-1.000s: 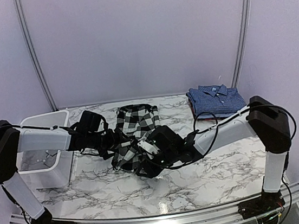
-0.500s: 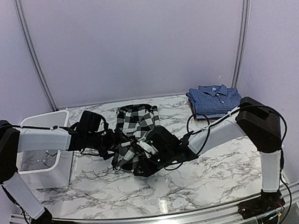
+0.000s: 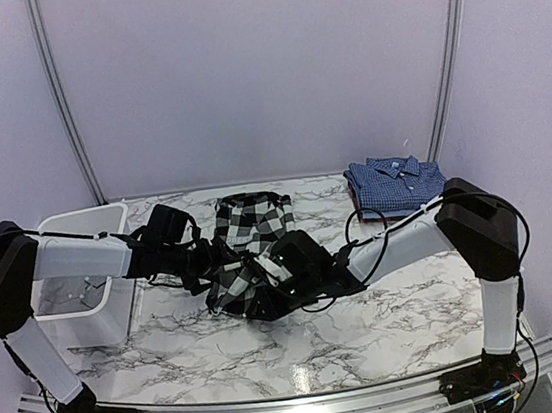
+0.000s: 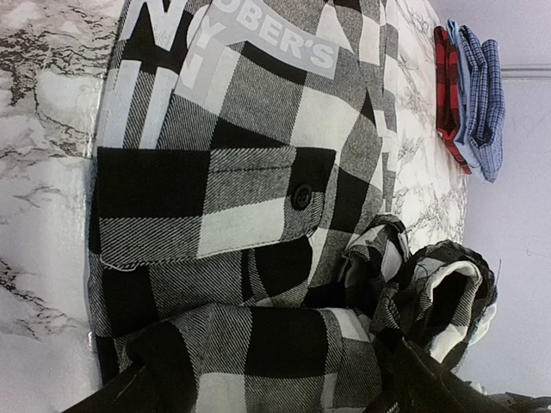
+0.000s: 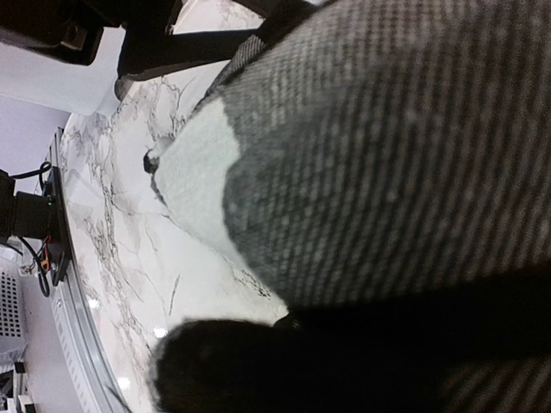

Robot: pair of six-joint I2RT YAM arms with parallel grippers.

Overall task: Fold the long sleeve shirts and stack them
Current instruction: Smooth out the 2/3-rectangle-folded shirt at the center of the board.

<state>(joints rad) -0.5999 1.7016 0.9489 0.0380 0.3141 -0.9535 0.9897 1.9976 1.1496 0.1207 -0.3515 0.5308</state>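
1. Only one fragment of writing can be read: "OBER'S", printed in white block capitals on a grey band across the large black-and-white buffalo-check cloth shirt (image 4: pixel 258 112). The bigger white letters beside it are cut off by the frame edge and by folds.
2. That shirt is spread, partly bunched, on the white grey-veined marble tabletop (image 3: pixel 390 313), directly beneath and ahead of the left gripper (image 4: pixel 275 391). The gripper's dark fingers (image 4: pixel 439 391) are held wide apart, not closed on the cloth. A sleeve cuff with a black button (image 4: pixel 301 196) is seen just ahead of them.
3. The near edge of the same shirt is met by the right gripper (image 3: pixel 267 293), which is sunk into the cloth. Whether its jaws are clamped on the fabric cannot be told. The wrist view is filled by blurred check weave, with a single dark finger (image 5: pixel 224 366) below it.
4. The blue fine-checked collared shirt (image 3: pixel 397 180) is laid folded well away from both grippers, far out to the right gripper's right. A red checked cloth (image 4: pixel 445 77) is seen under it.
5. A white plastic bin (image 3: pixel 84 280) is set to the left gripper's left, beside that arm. Its contents are too small to make out.
6. From above, both sets of fingertips are hidden by black wrist housings and bunched fabric.
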